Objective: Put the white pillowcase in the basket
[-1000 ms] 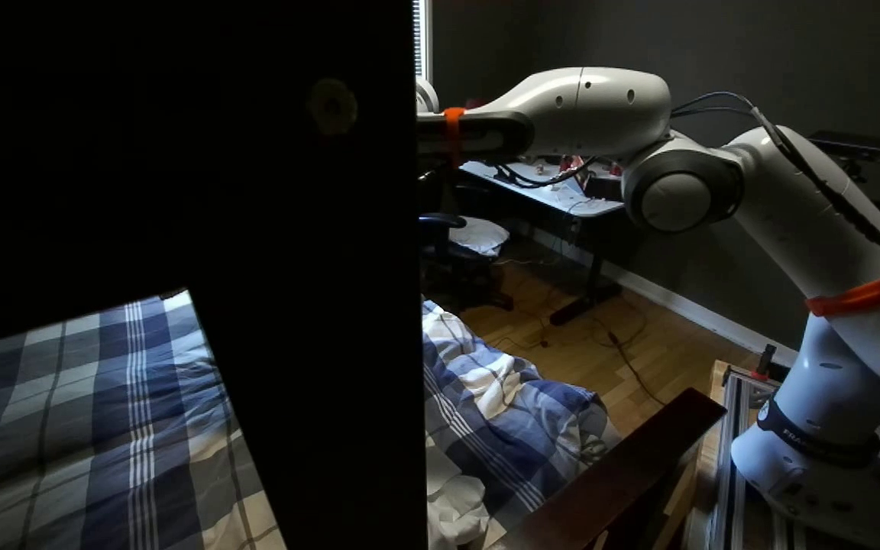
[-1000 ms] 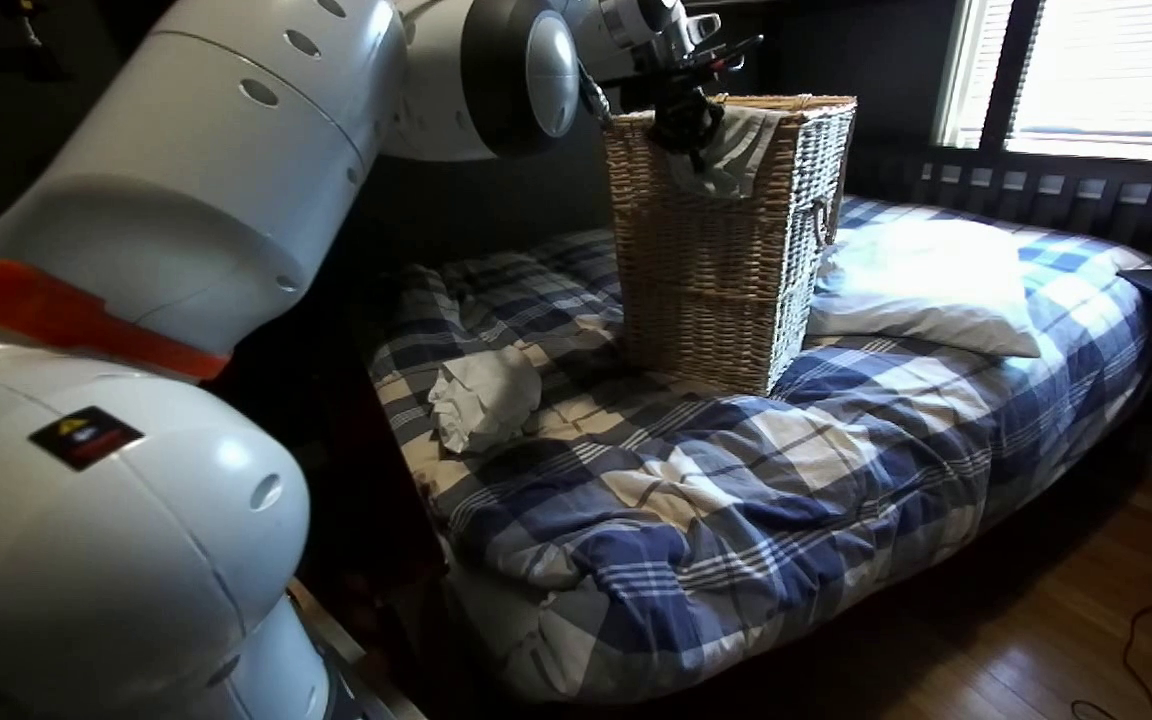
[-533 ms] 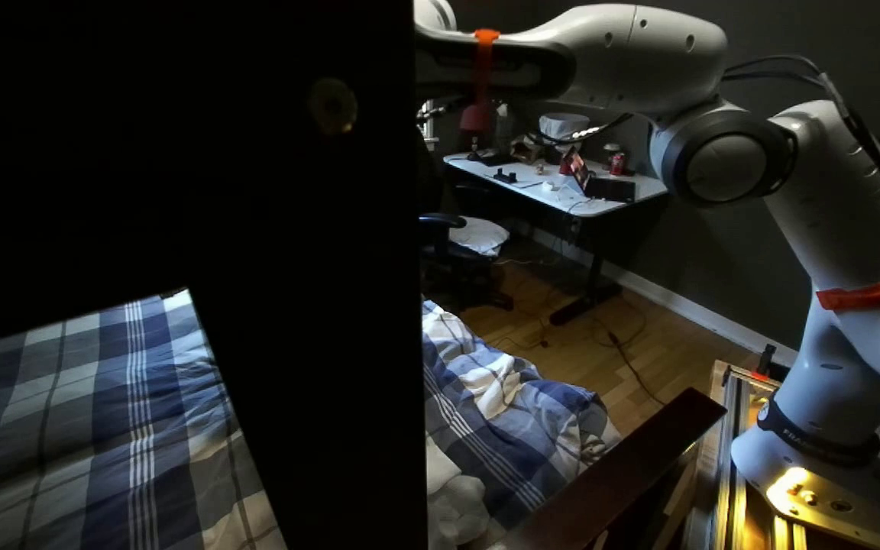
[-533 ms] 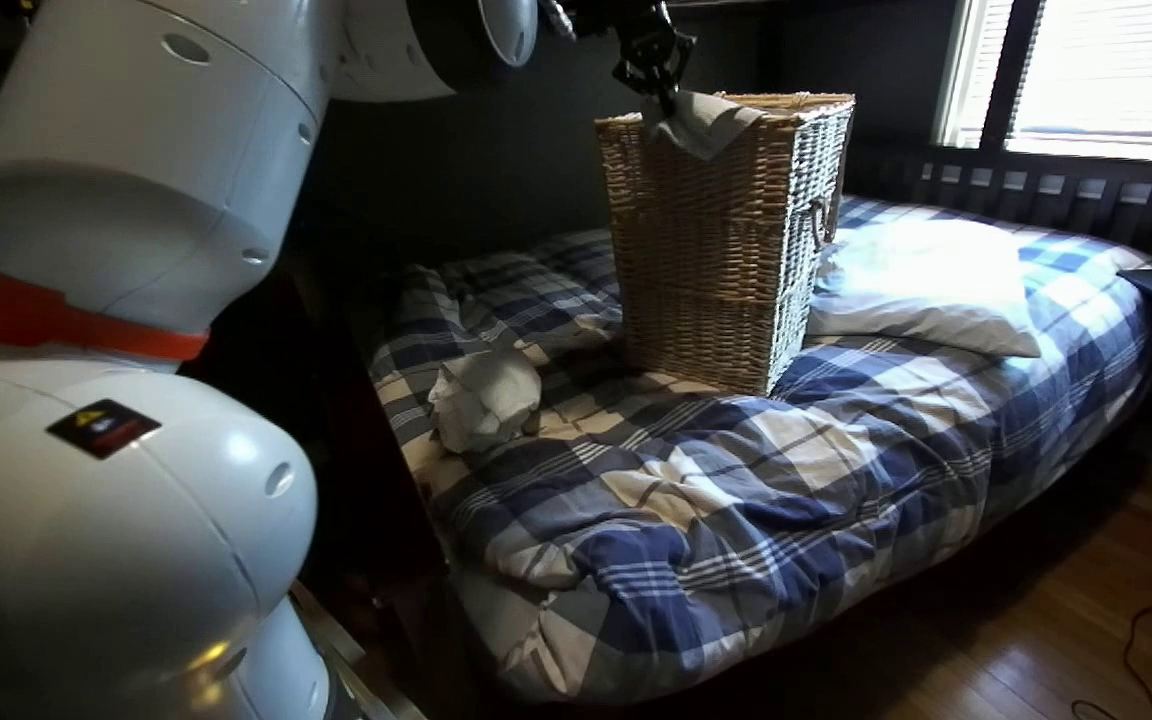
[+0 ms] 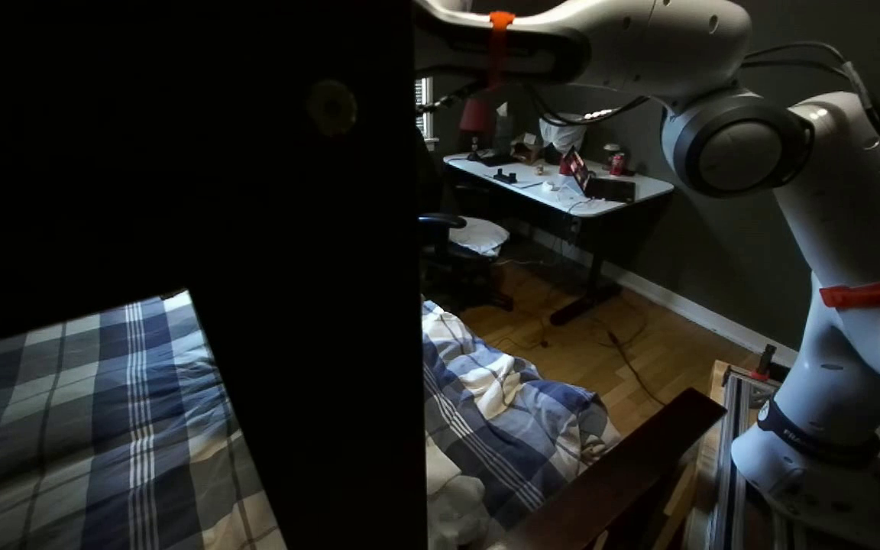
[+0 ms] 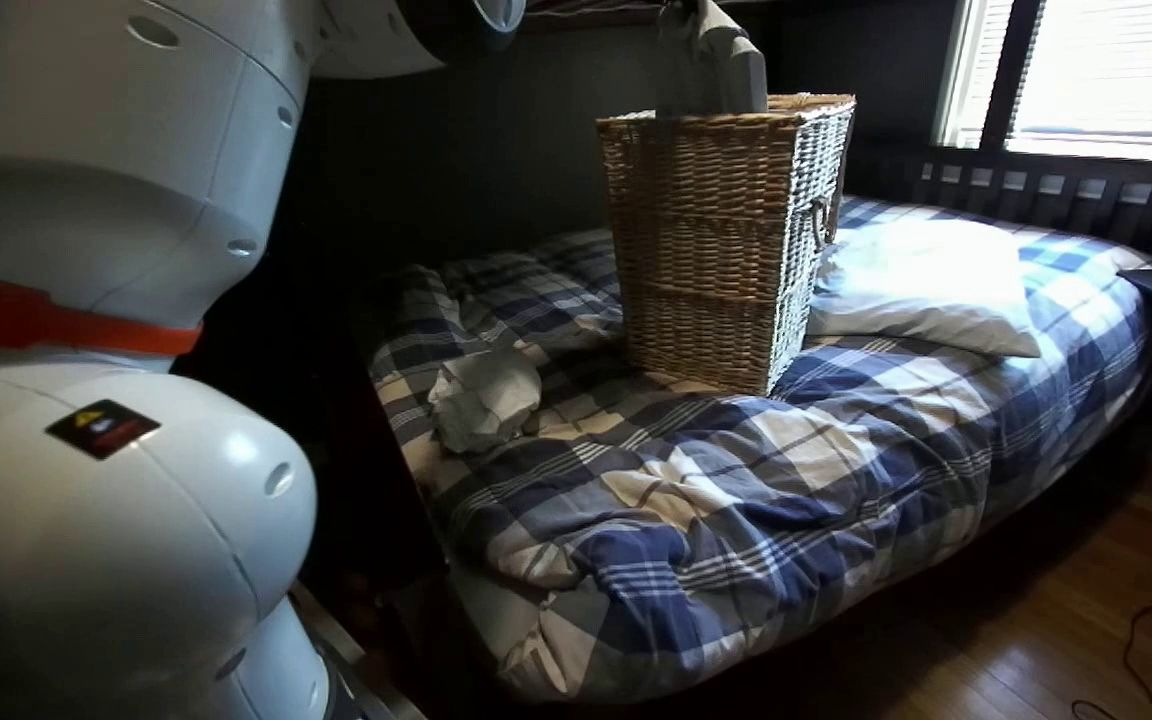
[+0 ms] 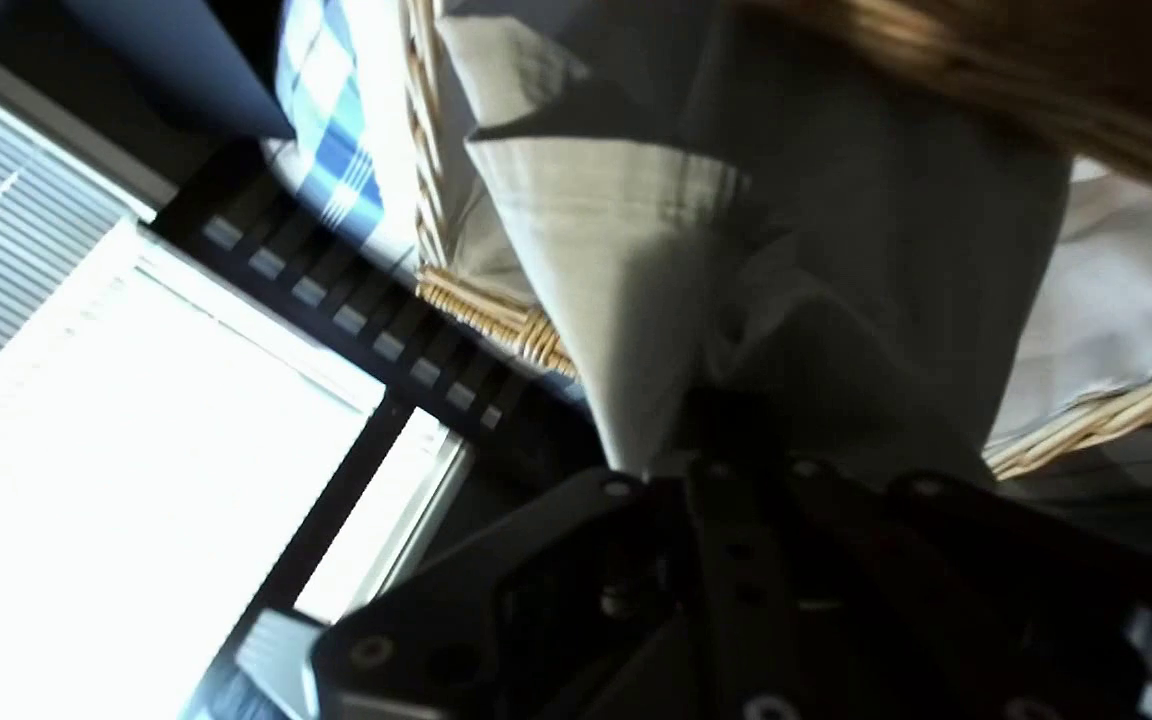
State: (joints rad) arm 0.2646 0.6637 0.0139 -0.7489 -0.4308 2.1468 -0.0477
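Since the white pillowcase [image 7: 726, 230] was dangling right over the mouth of the basket [image 6: 696, 240], most of the hard part looked done to me — what was left, I guessed, was a clean drop. The tool [image 7: 741, 435] was pinching one gathered bit of the fabric, tips pressed in on it, and the rest hung below. In an exterior view the lower end went behind the rim [image 6: 706, 121] at 6 o'clock, so I couldn't tell how deep it reached.

Taking the wrist view as a clock centred on the fingertips, the cloth fanned out from 11 to nearly 2, with wicker at 10 and 3. More white fabric [image 7: 1126, 305] showed inside the 3 o'clock side — maybe a liner.

To do it well, I figured the move was a nudge toward 12 in that exterior view, off the near edge, then down until the pinched bit sat below the wicker, and only then let go. Releasing high could've left a corner flopped out over 6 o'clock. Soft cloth might've clung to the fingers too, so a slow, straight-up exit seemed smart.
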